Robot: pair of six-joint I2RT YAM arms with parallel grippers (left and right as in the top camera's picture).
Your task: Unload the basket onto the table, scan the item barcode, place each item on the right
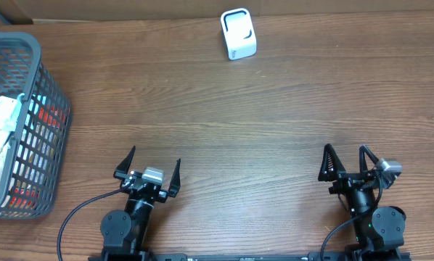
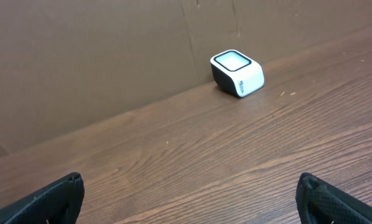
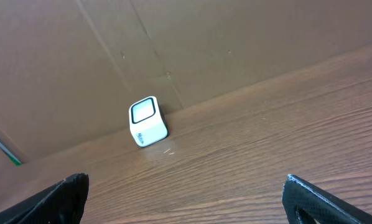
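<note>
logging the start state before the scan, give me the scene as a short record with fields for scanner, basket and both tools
scanner: white barcode scanner, standing at the far side of the table
basket: grey mesh basket at the left edge, holding packaged items
left tool: open, empty, near edge of table
right tool: open, empty, near edge of table
task state: no item picked up yet

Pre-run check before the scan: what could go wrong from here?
1. Items lie jumbled in the grey plastic mesh basket; the open left claw may snag the mesh or lift two at once.
2. The small white cube scanner stands far off by the brown cardboard wall; a long reach could knock it.
</note>
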